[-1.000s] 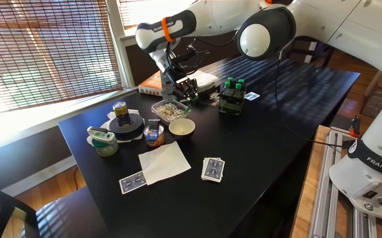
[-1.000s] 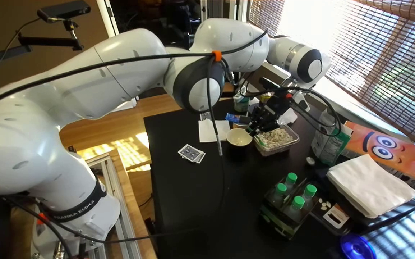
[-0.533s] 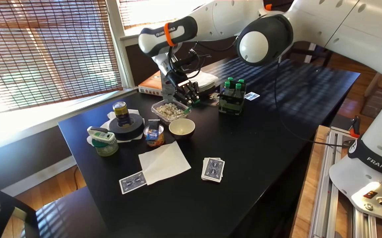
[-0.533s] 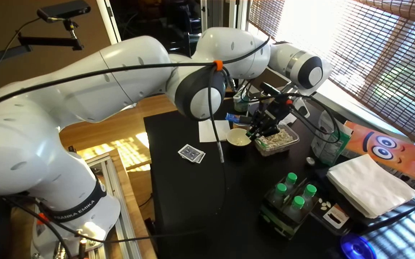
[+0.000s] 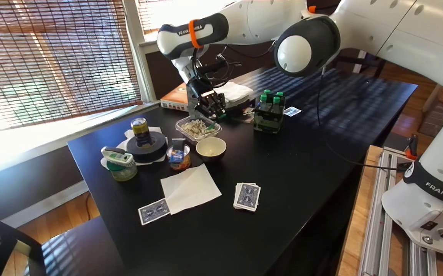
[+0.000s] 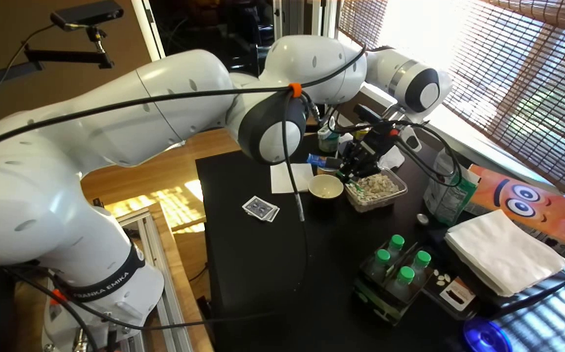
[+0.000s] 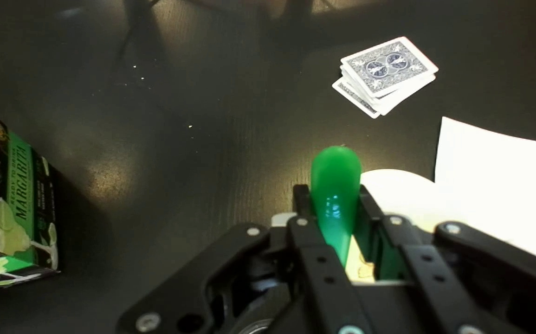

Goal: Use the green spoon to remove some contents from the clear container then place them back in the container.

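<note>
The green spoon (image 7: 336, 178) is gripped by its handle, between the fingers in the wrist view. My gripper (image 7: 333, 197) is shut on it, and the gripper (image 5: 217, 114) hangs just above the container's near corner. The spoon's lower part (image 5: 211, 126) slants down into the clear container, at the pale contents (image 5: 195, 128); it also shows in an exterior view (image 6: 355, 186). The clear rectangular container (image 6: 385, 201) holds many pale pieces. I cannot tell whether the spoon's bowl carries any. The container is out of view in the wrist view.
A cream bowl (image 5: 210, 147) stands close beside the container. A can with a blue packet (image 5: 179, 155) is near it. A bottle carrier (image 6: 385, 293) with green-capped bottles stands across the table. A paper sheet (image 5: 190, 188) and card stack (image 5: 247, 196) lie nearer.
The gripper and spoon dipped slightly and shifted outward, then moved back across the container, leftward in an exterior view. The spoon's lower part now lies farther over the contents. The container has not moved.
</note>
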